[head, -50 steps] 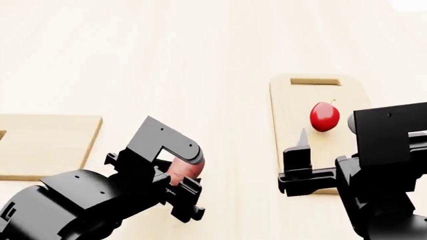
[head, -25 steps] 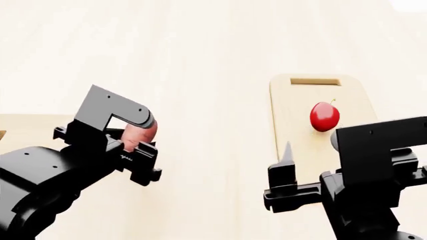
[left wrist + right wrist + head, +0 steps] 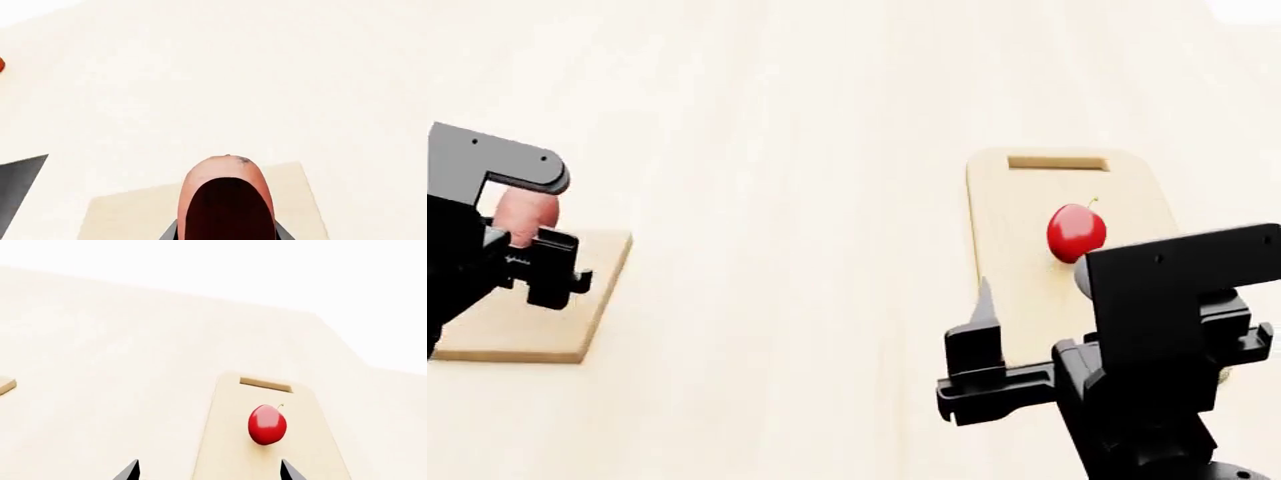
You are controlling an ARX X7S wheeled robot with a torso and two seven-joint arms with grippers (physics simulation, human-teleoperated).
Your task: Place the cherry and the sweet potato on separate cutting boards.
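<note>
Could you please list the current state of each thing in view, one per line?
cherry: resting on the long board, free of both grippers.
sweet potato: gripped, held above the square board.
long board: flat on the table, carrying the cherry.
square board: flat on the table, nothing on it.
left gripper: shut on the sweet potato.
right gripper: open, empty.

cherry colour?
Glossy bright red cherry, clearest in the right wrist view.
</note>
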